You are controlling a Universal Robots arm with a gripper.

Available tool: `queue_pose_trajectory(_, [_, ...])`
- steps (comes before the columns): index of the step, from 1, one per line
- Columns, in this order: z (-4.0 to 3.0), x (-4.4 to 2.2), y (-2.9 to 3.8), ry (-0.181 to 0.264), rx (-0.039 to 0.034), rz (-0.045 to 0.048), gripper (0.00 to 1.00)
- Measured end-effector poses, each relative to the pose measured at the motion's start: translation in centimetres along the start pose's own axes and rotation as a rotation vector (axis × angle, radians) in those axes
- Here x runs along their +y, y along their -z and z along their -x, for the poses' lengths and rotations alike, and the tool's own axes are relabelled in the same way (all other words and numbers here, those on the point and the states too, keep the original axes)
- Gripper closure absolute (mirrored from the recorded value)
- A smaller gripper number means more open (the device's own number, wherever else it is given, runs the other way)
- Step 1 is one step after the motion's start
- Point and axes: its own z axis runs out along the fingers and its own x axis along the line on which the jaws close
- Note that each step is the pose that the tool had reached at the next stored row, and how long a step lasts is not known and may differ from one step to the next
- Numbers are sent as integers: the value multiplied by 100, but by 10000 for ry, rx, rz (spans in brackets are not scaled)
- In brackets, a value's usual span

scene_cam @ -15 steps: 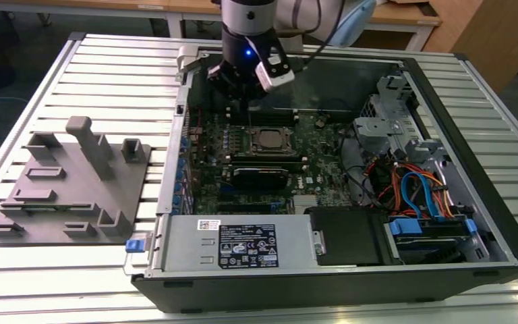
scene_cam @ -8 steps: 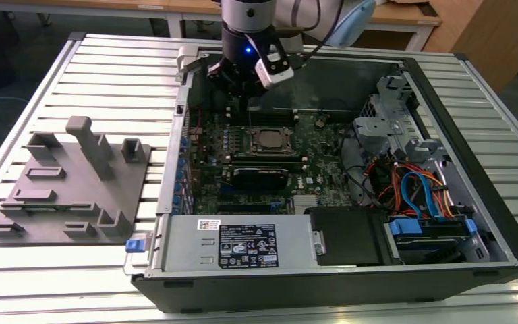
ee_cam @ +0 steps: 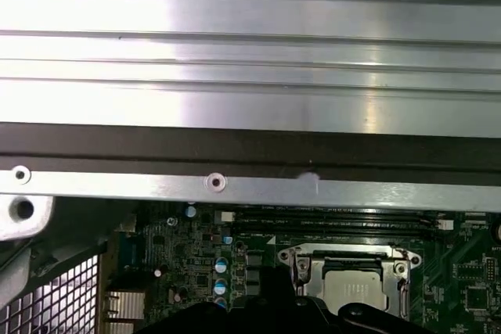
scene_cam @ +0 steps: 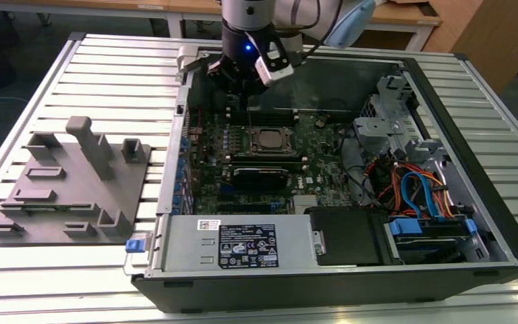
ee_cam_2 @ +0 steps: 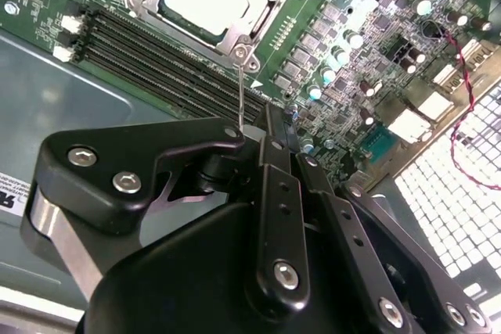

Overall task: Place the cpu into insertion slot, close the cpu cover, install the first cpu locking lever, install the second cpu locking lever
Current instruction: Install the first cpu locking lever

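Over the 12 o'clock edge of the motherboard (scene_cam: pixel 322 169), going by the exterior view, is where my hand (scene_cam: pixel 245 102) hangs, pointing down into the open case (scene_cam: pixel 475 135). It's clenched shut.

Right at its tip in the second wrist view there's a thin wire locking lever (ee_cam_2: pixel 240 91). It stands up off a corner of the socket, with its long axis running straight from that corner to the hand. Touching or just beside, I honestly can't say.

On the exterior view's clock face the cpu (scene_cam: pixel 266 140) is at about 5 o'clock from the hand and near it, lying flat in the insertion slot (scene_cam: pixel 251 140). The cpu cover (ee_cam_2: pixel 232 37) looks folded down around it, with the pale top showing through the window. So my read is that the chip's in, the cover's shut, and we're on lever work.

Between hand and socket run the long black memory slots (ee_cam_2: pixel 141 52), low enough that I don't reckon they block anything. Further out at 6 o'clock there's a black card (scene_cam: pixel 259 177), then the power supply (scene_cam: pixel 241 243). Blue and orange cables (scene_cam: pixel 417 189) bunch at 4 o'clock, well apart. Way off at 8 o'clock a grey fixture block (scene_cam: pixel 61 189) sits on the slatted worktop (scene_cam: pixel 106 61).
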Motion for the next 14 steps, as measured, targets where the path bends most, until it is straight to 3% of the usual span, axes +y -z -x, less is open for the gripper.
queue_pose_trajectory(14, [69, 9, -1, 0, 0, -1, 89])
